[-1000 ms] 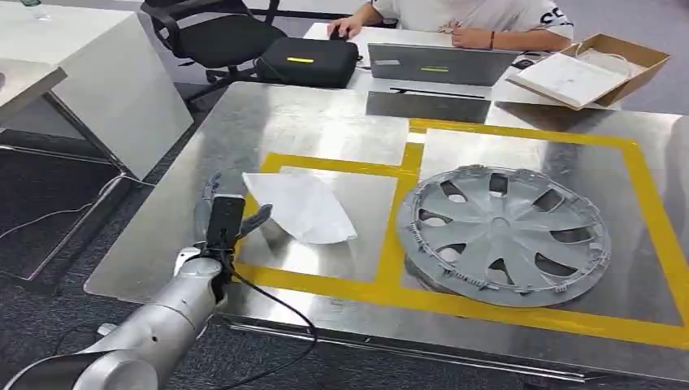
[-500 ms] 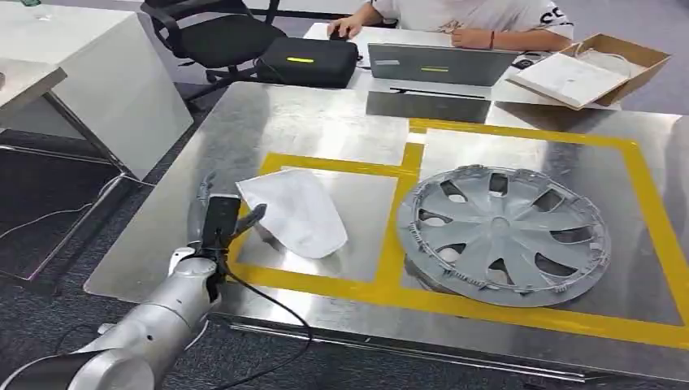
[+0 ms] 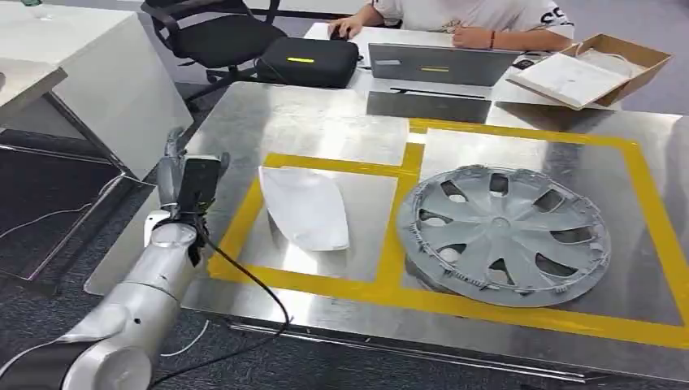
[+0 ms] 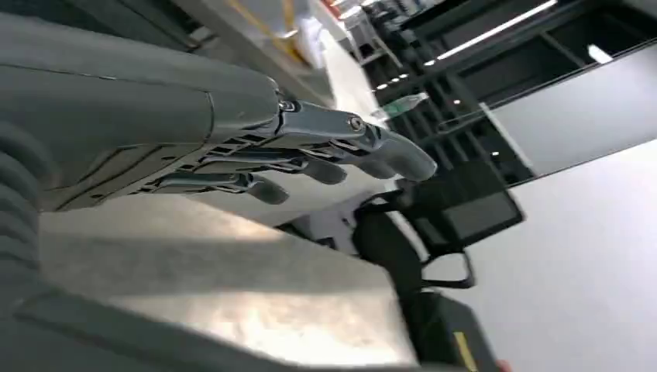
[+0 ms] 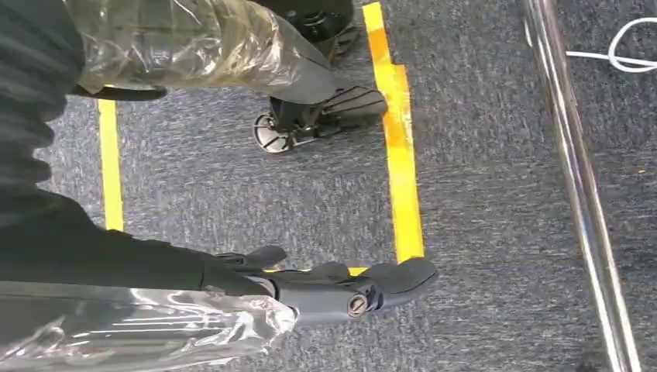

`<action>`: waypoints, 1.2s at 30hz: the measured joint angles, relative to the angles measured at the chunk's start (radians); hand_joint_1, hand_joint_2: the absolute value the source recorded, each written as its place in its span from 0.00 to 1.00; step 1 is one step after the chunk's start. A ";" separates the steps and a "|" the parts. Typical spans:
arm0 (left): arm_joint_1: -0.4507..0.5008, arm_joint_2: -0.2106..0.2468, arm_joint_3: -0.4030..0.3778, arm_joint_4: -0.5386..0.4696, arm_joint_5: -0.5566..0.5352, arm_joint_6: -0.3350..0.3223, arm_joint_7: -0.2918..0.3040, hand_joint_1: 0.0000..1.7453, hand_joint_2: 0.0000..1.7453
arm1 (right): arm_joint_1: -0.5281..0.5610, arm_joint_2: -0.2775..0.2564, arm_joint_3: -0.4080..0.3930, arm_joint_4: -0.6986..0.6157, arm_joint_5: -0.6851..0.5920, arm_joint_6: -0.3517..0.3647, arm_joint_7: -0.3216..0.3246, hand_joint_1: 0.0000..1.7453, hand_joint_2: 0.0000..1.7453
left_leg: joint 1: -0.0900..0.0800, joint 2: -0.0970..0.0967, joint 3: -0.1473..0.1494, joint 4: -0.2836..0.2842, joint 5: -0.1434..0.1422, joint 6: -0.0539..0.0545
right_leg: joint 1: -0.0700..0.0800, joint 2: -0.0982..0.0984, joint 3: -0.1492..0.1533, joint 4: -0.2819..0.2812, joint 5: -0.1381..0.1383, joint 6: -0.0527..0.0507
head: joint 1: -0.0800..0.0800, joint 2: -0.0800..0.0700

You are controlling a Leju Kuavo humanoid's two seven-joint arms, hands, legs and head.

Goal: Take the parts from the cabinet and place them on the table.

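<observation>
A white curved part (image 3: 305,207) lies with its edges raised on the metal table (image 3: 309,122), inside the left yellow-taped square. A grey wheel cover (image 3: 504,236) lies in the right square. My left hand (image 3: 183,175) hovers over the table's left edge, well left of the white part and apart from it. In the left wrist view its fingers (image 4: 341,151) stretch out straight with nothing in them. My right hand (image 5: 341,291) hangs low over grey carpet, its fingers extended and empty.
At a desk behind the table sits a person (image 3: 471,16) with a laptop (image 3: 439,63), a black case (image 3: 309,61) and an open cardboard box (image 3: 593,69). A black office chair (image 3: 211,32) and a white desk (image 3: 89,81) stand at the left. Yellow floor tape (image 5: 395,132) runs under my right hand.
My left hand has let go of the white part and drawn back left and away, past the yellow tape. The part has rocked and turned in the left square. The wheel cover is unmoved.
</observation>
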 joint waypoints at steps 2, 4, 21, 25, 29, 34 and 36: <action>-0.003 -0.002 -0.015 -0.032 -0.002 0.003 0.010 0.00 0.00 | 0.000 0.000 0.000 0.000 0.000 0.000 0.000 0.00 1.00 | 0.000 0.000 0.000 0.000 0.000 0.000 | 0.000 0.000 0.000 0.000 0.000 0.000 | 0.000 0.000; -0.003 -0.003 -0.022 -0.053 -0.002 0.005 0.014 0.00 0.00 | 0.000 0.000 0.000 0.000 0.000 0.000 0.000 0.00 1.00 | 0.000 0.000 0.000 0.000 0.000 0.000 | 0.000 0.000 0.000 0.000 0.000 0.000 | 0.000 0.000; -0.003 -0.025 -0.079 -0.128 0.006 -0.019 0.031 0.00 0.00 | -0.001 0.000 0.000 0.000 -0.002 -0.002 0.000 0.00 1.00 | 0.000 0.000 0.000 0.000 0.000 0.000 | 0.000 0.000 0.000 0.000 0.000 0.000 | 0.000 0.000; -0.003 -0.030 -0.089 -0.133 0.010 -0.026 0.033 0.00 0.00 | -0.001 0.000 0.000 0.000 -0.004 -0.004 -0.003 0.00 1.00 | 0.000 0.000 0.000 0.000 0.000 0.000 | 0.000 0.000 0.000 0.000 0.000 0.000 | 0.000 0.000; 0.001 -0.035 -0.097 -0.135 0.018 -0.028 0.031 0.00 0.00 | -0.001 0.000 0.000 0.000 -0.009 0.001 -0.019 0.00 1.00 | 0.000 0.000 0.000 0.000 0.000 0.000 | 0.000 0.000 0.000 0.000 0.000 0.000 | 0.000 0.000; 0.007 -0.035 -0.107 -0.135 0.021 -0.024 0.016 0.00 0.00 | 0.000 0.000 0.006 0.000 -0.014 0.075 -0.090 0.00 1.00 | 0.000 0.000 0.000 0.000 0.000 0.000 | 0.000 0.000 0.000 0.000 0.000 0.000 | 0.000 0.000; 0.008 -0.034 -0.107 -0.135 0.022 -0.024 0.014 0.00 0.00 | 0.001 0.003 0.006 0.001 -0.022 0.079 -0.097 0.00 1.00 | -0.005 0.000 -0.004 0.010 -0.005 0.007 | -0.008 -0.002 0.000 -0.005 0.005 0.012 | 0.000 0.000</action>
